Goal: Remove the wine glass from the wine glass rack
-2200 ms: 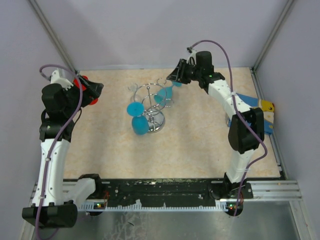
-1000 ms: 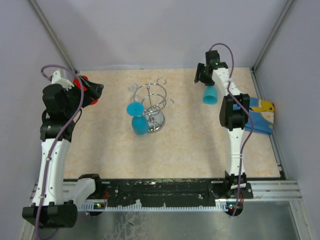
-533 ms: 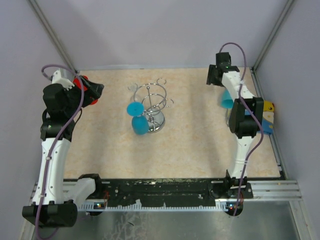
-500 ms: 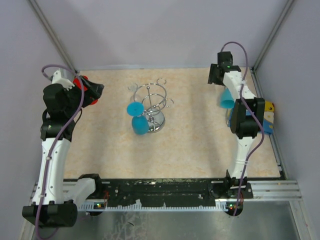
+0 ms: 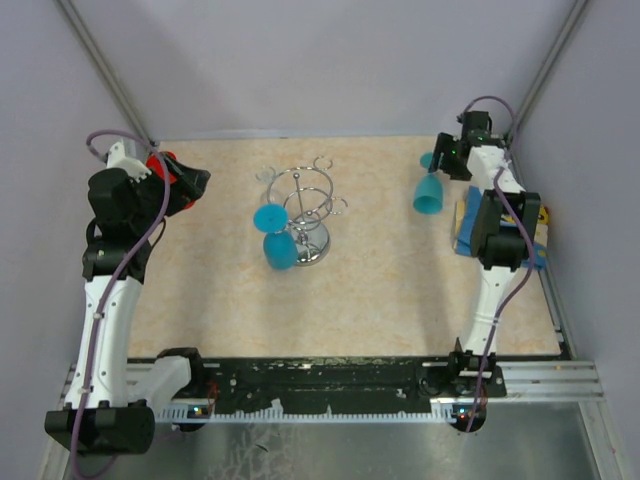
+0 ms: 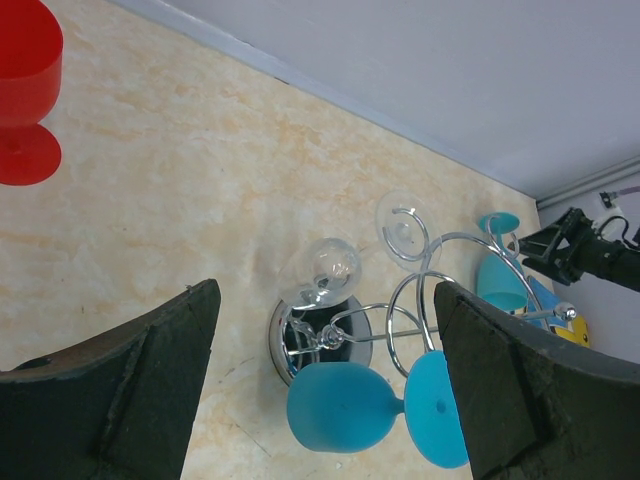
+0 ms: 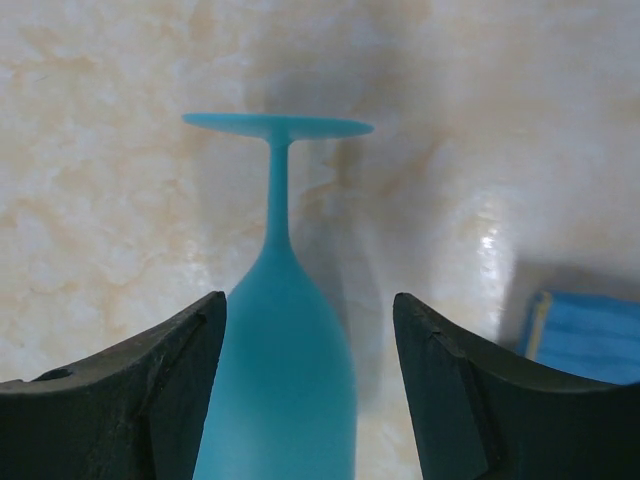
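Teal wine glass [image 5: 428, 195] is off the wine glass rack [image 5: 310, 215], far right.
Right gripper [image 7: 308, 300] has released its bowl; set-down is done. Left gripper [image 6: 325, 288] apart, empty.

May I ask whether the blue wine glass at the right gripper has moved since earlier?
Yes. The wine glass has moved right, from the wine glass rack to well clear of it.

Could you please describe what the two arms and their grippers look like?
The left arm and right arm have white links with bulky black joints, and a purple cable loops loosely along each. The left gripper and right gripper have broad, wedge-shaped, matte dark-grey fingers.
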{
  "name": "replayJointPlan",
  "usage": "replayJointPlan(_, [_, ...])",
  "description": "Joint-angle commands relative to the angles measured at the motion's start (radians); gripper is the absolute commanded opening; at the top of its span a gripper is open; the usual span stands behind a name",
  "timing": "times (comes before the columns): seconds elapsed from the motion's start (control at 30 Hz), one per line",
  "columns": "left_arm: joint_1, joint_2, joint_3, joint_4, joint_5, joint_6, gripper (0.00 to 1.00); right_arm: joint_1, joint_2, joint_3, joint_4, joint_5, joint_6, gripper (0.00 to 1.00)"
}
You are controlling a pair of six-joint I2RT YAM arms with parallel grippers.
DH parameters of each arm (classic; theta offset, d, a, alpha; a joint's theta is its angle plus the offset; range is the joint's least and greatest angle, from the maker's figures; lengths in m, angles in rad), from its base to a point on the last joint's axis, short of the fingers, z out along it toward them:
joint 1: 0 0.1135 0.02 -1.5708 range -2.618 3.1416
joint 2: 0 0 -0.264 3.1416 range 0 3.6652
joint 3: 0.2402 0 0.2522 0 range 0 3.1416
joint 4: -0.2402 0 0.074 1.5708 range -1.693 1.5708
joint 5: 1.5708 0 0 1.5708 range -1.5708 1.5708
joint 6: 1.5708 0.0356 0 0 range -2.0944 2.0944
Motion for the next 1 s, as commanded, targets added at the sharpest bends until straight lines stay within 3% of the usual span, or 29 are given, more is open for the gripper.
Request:
replayJointPlan(0.0, [-0.006, -0.009, -0.002, 0.023, 0.011, 0.010, 0.94, 0.030, 0.086, 0.094, 0.034, -0.188, 0.053, 0.68])
replayJointPlan(0.13, [-0.006, -0.011, -0.001, 0.022, 0.010, 0.011, 0.94, 0.062, 0.167, 0.177, -0.018, -0.178, 0.056, 0.67])
replayJointPlan(0.2, [-0.006, -0.011, -0.001, 0.021, 0.014, 0.008, 0.94, 0.083, 0.203, 0.226, -0.053, -0.165, 0.045, 0.62])
replayJointPlan(0.27, [-0.006, -0.012, -0.003, 0.020, 0.015, 0.007, 0.94, 0.098, 0.236, 0.277, -0.096, -0.137, 0.041, 0.46])
replayJointPlan(0.37, [-0.005, -0.014, 0.000, 0.016, 0.018, 0.009, 0.94, 0.101, 0.233, 0.314, -0.120, -0.166, 0.051, 0.03])
replayJointPlan(0.5, [-0.005, -0.024, 0.015, 0.005, 0.013, 0.008, 0.93, 0.094, 0.116, 0.242, -0.076, -0.226, 0.099, 0.00])
replayJointPlan(0.63, [-0.005, -0.054, 0.030, 0.009, 0.027, 0.008, 0.92, 0.038, -0.124, -0.069, 0.229, -0.470, 0.299, 0.00])
replayJointPlan(0.77, [-0.008, -0.118, 0.007, 0.089, 0.118, 0.022, 0.87, -0.022, -0.333, -0.415, 0.692, -0.736, 0.663, 0.00])
replayJointPlan(0.83, [-0.011, -0.152, -0.001, 0.125, 0.142, 0.021, 0.86, -0.039, -0.377, -0.568, 0.973, -0.827, 0.913, 0.00])
replayJointPlan(0.97, [-0.013, -0.184, 0.003, 0.152, 0.143, 0.020, 0.85, -0.039, -0.322, -0.811, 1.774, -0.840, 1.617, 0.00])
